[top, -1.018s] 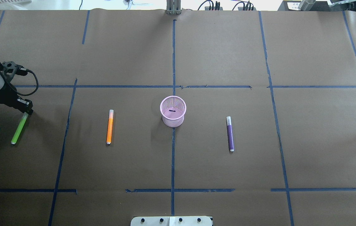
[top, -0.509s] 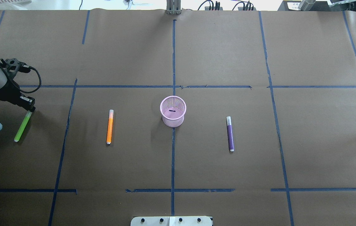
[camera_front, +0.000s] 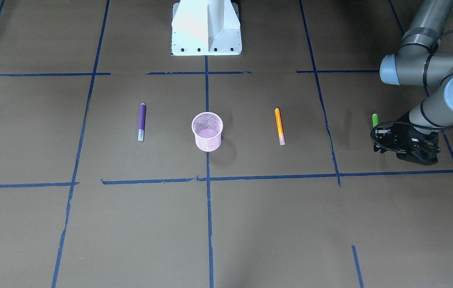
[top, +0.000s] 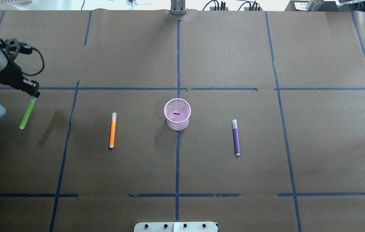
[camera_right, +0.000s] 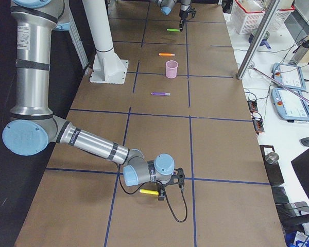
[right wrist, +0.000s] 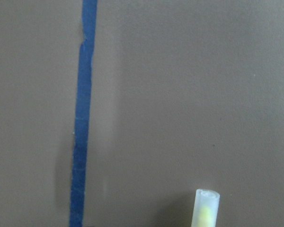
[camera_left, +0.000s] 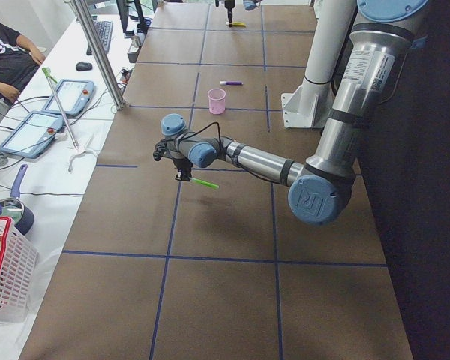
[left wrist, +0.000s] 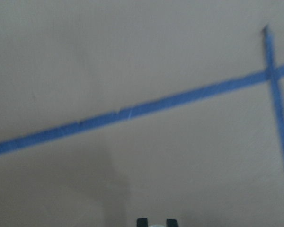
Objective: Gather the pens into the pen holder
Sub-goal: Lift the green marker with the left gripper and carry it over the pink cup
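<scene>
My left gripper point(top: 35, 93) is shut on the cap end of the green pen point(top: 27, 112) and holds it tilted above the table at the far left; its shadow lies on the paper. The pink mesh pen holder point(top: 177, 114) stands upright at the centre. The orange pen point(top: 112, 130) lies left of it and the purple pen point(top: 235, 137) lies right of it. My right gripper point(camera_right: 162, 193) is low over the table far to the right, next to a yellow pen-like stick point(camera_right: 149, 191). It is open.
The white robot base point(camera_front: 206, 28) stands at the table's near edge. Blue tape lines cross the brown paper. A metal post point(camera_left: 97, 52), tablets and a red-and-white basket point(camera_left: 4, 270) are on the operators' side beyond the table.
My left gripper has risen and moved away from the robot with the green pen, which has come up off the table. The other pens and the holder have not moved.
</scene>
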`<state>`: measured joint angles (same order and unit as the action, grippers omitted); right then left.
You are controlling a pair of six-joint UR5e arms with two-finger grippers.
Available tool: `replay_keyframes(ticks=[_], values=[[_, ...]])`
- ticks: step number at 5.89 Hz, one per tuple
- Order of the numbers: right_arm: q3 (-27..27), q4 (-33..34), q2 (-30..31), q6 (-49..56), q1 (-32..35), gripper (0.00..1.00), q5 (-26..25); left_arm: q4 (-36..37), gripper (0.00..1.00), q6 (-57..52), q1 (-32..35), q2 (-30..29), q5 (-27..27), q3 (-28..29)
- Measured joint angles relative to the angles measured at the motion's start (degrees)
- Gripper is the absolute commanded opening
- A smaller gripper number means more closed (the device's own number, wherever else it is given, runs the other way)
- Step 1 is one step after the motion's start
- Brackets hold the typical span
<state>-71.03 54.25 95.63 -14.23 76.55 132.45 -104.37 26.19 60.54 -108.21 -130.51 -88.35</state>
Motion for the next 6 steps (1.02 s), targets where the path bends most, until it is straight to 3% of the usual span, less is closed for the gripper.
replay_keyframes(ticks=[4,6], values=[[-0.1,0.0,0.0,0.0,0.1,1.00,0.1,1.3,0.00,6.9,0.4,-17.3,0.4,-0.6],[-0.3,0.0,0.2,0.0,0.1,1.00,0.2,-6.5,0.00,17.4,-4.5,-21.6,5.0,-1.0]])
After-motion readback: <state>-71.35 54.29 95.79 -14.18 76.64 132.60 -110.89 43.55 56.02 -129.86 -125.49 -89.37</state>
